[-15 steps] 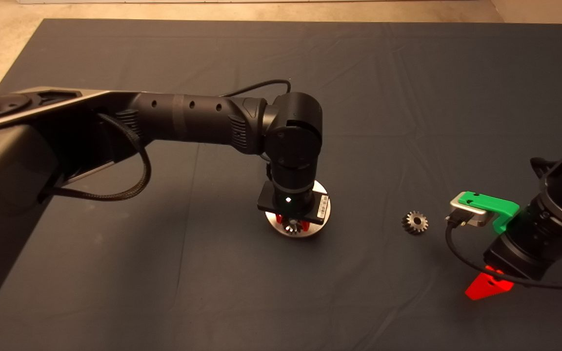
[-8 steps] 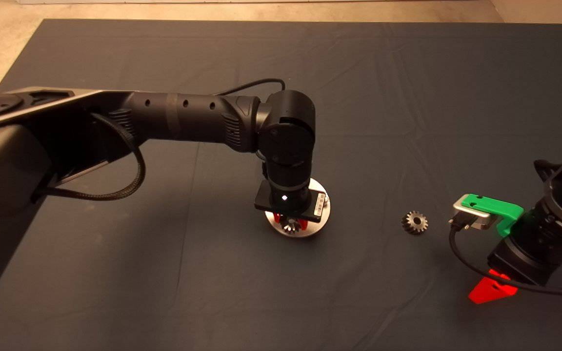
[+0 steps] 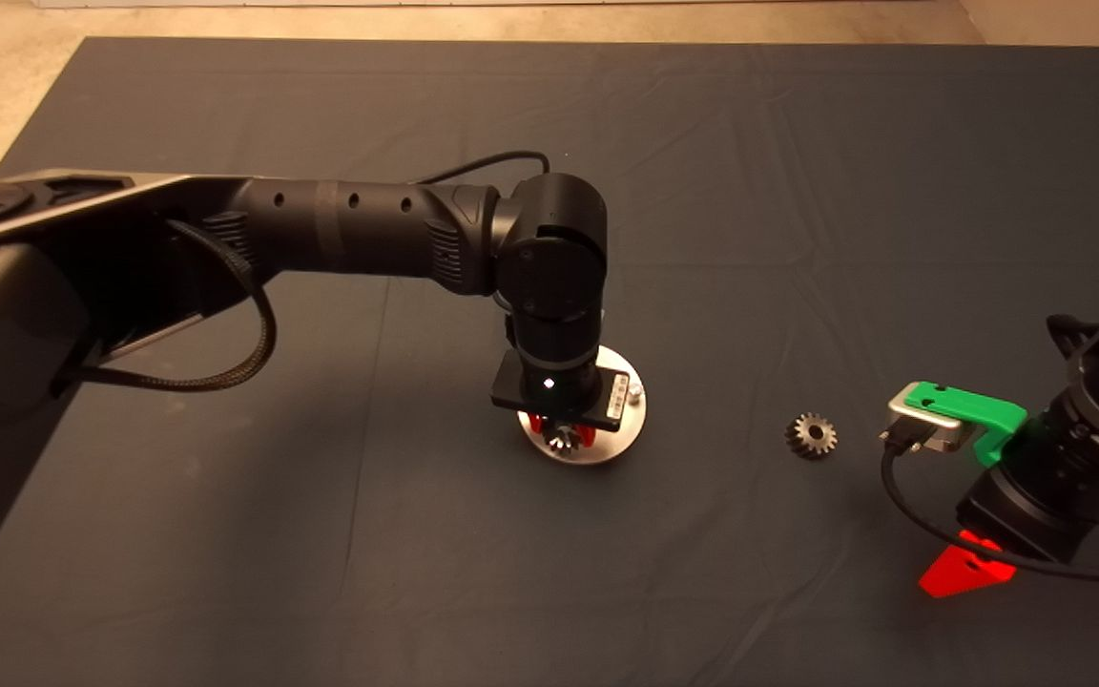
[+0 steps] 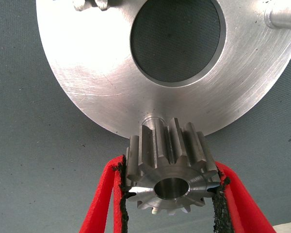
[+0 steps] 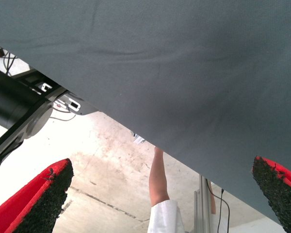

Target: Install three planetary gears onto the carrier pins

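Note:
My left gripper hangs over the near edge of the shiny carrier disc and is shut on a planetary gear. In the left wrist view the red fingers clamp that gear by its sides, bore upright, just off a carrier pin at the rim of the disc. A second pin stands bare. A toothed shape is cut off at the picture's edge. A loose gear lies on the mat to the right. My right gripper waits open at the lower right.
The dark mat covers the table, with bare floor beyond its far edge. The right wrist view looks past the mat's edge at the floor, where a person's leg and robot base parts show.
My left arm has shifted a little to the left with the gear still in its fingers. My right gripper has drifted slightly toward the lower right.

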Available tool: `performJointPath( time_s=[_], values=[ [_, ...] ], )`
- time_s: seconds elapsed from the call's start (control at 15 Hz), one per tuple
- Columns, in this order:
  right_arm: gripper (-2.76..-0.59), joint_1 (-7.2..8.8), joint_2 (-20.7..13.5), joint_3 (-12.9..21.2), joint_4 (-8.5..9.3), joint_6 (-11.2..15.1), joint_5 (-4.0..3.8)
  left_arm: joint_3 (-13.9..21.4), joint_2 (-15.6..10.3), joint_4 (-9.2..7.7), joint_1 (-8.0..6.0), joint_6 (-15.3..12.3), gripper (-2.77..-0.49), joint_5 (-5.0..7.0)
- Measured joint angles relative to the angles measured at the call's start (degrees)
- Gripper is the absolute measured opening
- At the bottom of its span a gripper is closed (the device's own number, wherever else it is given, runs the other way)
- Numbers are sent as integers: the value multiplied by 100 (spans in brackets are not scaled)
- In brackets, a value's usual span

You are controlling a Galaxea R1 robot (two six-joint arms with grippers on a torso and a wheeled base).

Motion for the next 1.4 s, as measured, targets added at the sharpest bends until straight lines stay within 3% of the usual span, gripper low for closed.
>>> performJointPath(
  time_s=[1.4],
  values=[
    [-60, 0, 0, 1, 0, 0, 0, 6, -129, -20, 0, 132, -247, -44]
  ],
)
